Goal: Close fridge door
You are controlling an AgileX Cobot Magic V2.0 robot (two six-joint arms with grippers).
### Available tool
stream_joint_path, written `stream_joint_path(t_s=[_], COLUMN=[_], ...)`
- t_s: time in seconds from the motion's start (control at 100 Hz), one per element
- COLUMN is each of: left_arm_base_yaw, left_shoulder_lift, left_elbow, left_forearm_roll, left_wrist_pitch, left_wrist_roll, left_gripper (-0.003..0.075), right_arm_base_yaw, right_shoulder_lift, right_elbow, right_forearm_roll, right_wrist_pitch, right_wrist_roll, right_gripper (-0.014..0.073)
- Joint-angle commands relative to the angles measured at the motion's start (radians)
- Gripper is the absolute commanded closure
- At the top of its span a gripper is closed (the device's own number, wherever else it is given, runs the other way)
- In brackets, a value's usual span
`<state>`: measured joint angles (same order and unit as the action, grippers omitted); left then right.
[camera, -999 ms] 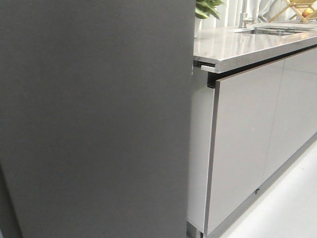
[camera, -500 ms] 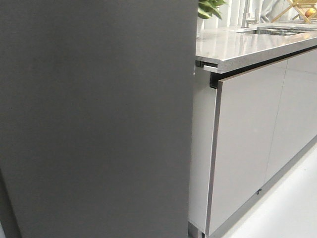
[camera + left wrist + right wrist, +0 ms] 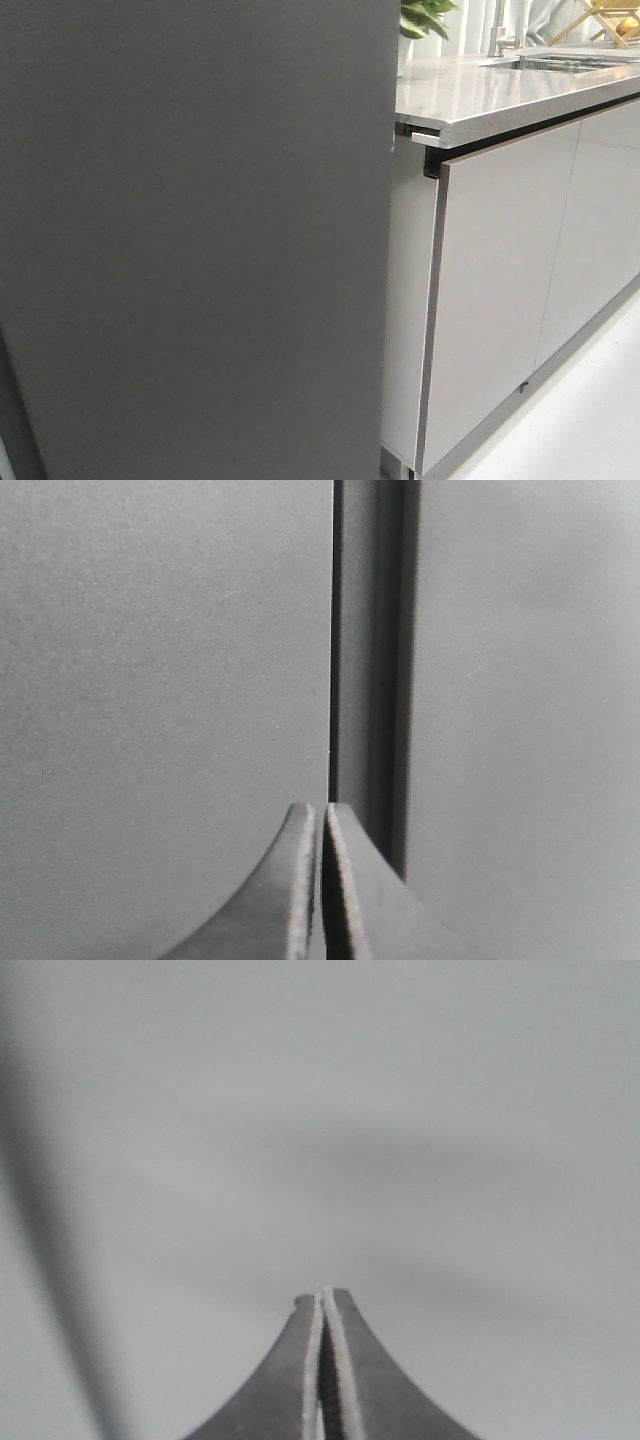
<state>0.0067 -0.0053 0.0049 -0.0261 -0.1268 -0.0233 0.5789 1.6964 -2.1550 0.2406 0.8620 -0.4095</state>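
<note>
- The tall matte dark grey fridge door [image 3: 195,240] fills the left and middle of the front view as one flat, fine-grained slab with a straight vertical right edge.
- Just beside that edge stands a narrow pale grey side panel [image 3: 405,300], and next to it the glossy light grey cabinet fronts [image 3: 495,290], smooth and faintly reflective.
- A speckled grey stone-look countertop [image 3: 480,90] with a thick squared lip runs over the cabinets; a recessed metal sink [image 3: 560,63] is set into it far back, its contents too small to tell.
- Green plant leaves [image 3: 425,15] and a light wooden rack [image 3: 605,18] show behind the counter.
- The floor [image 3: 590,420] at lower right is plain white.
- In the left wrist view, the left gripper [image 3: 322,815] has its dark curved fingers pressed together, tips close to a dark vertical seam [image 3: 370,670] between two matte grey faces.
- In the right wrist view, the right gripper [image 3: 322,1300] has its fingers together too, pale pad edges meeting, in front of a smooth, blurred grey surface; whether the tips touch it I cannot tell.
</note>
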Motion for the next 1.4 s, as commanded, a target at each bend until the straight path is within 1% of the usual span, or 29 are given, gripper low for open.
stream_joint_path(t_s=[0.0,0.04,0.12,0.23,0.31,0.48,0.59,0.69,0.879,0.949,1.029,1.149,1.269,1.389], left_arm_base_yaw=[-0.003,-0.003,-0.003,-0.003,-0.003,-0.003,-0.003,-0.003,-0.003,-0.003,-0.003,-0.003,-0.003,-0.003], left_shoulder_lift=[-0.010,-0.010,-0.010,-0.010,-0.010,-0.010,-0.010,-0.010,-0.010,-0.010,-0.010,-0.010,-0.010,-0.010], left_elbow=[0.035,0.035,0.035,0.035,0.035,0.035,0.035,0.035,0.035,0.035,0.035,0.035,0.035,0.035], left_forearm_roll=[-0.004,-0.004,-0.004,-0.004,-0.004,-0.004,-0.004,-0.004,-0.004,-0.004,-0.004,-0.004,-0.004,-0.004], left_wrist_pitch=[-0.073,-0.073,-0.073,-0.073,-0.073,-0.073,-0.073,-0.073,-0.073,-0.073,-0.073,-0.073,-0.073,-0.073], left_wrist_roll=[-0.002,-0.002,-0.002,-0.002,-0.002,-0.002,-0.002,-0.002,-0.002,-0.002,-0.002,-0.002,-0.002,-0.002], left_gripper=[0.0740,0.0740,0.0740,0.0740,0.0740,0.0740,0.0740,0.0740,0.0740,0.0740,0.0740,0.0740,0.0740,0.0740], right_arm_base_yaw=[-0.010,-0.010,-0.010,-0.010,-0.010,-0.010,-0.010,-0.010,-0.010,-0.010,-0.010,-0.010,-0.010,-0.010], right_shoulder_lift=[-0.121,-0.151,-0.234,-0.369,-0.478,-0.735,-0.871,-0.968,-1.161,-1.227,-1.290,-1.350,-1.394,-1.407], right_elbow=[-0.025,-0.016,0.021,0.139,0.284,0.643,0.843,0.988,1.232,1.306,1.373,1.453,1.493,1.495], right_forearm_roll=[-0.168,-0.230,-0.304,-0.412,-0.492,-0.638,-0.727,-0.813,-0.948,-0.975,-0.977,-0.943,-0.926,-0.926], right_wrist_pitch=[0.021,0.049,0.071,0.064,0.040,-0.108,-0.126,-0.128,-0.186,-0.193,-0.194,-0.182,-0.182,-0.166], right_wrist_roll=[0.126,0.172,0.238,0.339,0.409,0.601,0.701,0.788,0.929,0.956,0.978,1.000,1.000,1.000], right_gripper=[0.0665,0.0665,0.0665,0.0665,0.0665,0.0665,0.0665,0.0665,0.0665,0.0665,0.0665,0.0666,0.0666,0.0666])
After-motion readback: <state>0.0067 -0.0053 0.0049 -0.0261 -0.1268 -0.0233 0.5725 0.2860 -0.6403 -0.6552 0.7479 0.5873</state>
